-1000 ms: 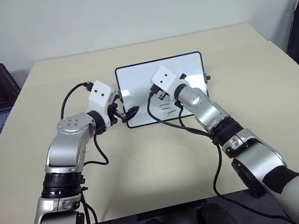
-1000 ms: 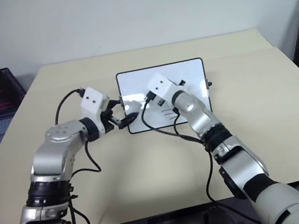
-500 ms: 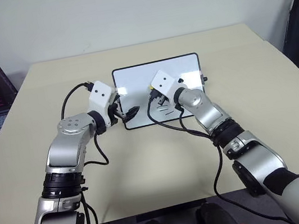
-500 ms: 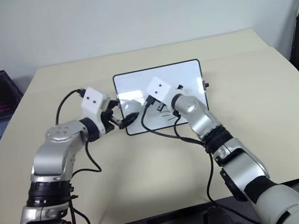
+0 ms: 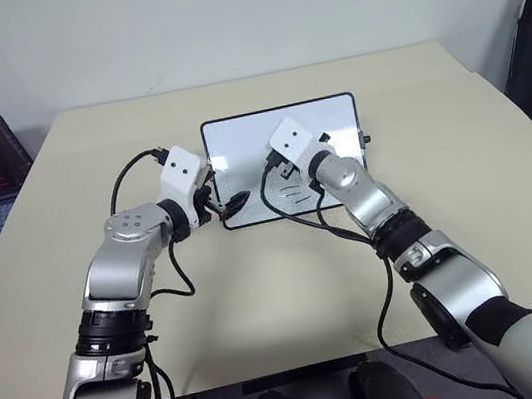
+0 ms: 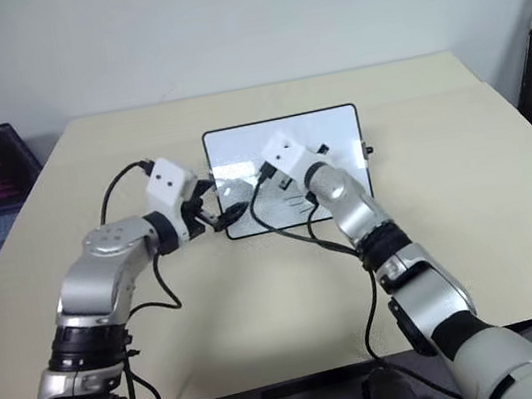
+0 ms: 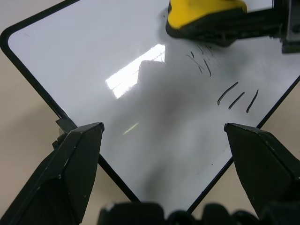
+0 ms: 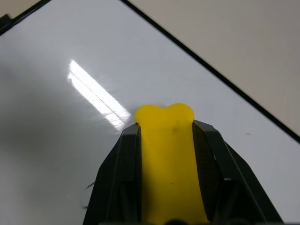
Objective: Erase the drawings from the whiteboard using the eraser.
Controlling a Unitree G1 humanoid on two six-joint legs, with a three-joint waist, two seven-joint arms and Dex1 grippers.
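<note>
From the head, the right gripper [image 8: 166, 154] hides the eraser [image 8: 168, 154] it pinches; the left wrist view shows drawings [image 7: 236, 97], left gripper [image 7: 164, 140] spread

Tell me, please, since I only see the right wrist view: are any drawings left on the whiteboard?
Observer: Yes. Some drawings remain: three short parallel strokes and a few squiggles, right beside the eraser.
Operator: Thank you. Where is the left gripper?
Observer: The left gripper is open at the near left corner of the whiteboard. Whether it touches the frame I cannot tell.
</note>
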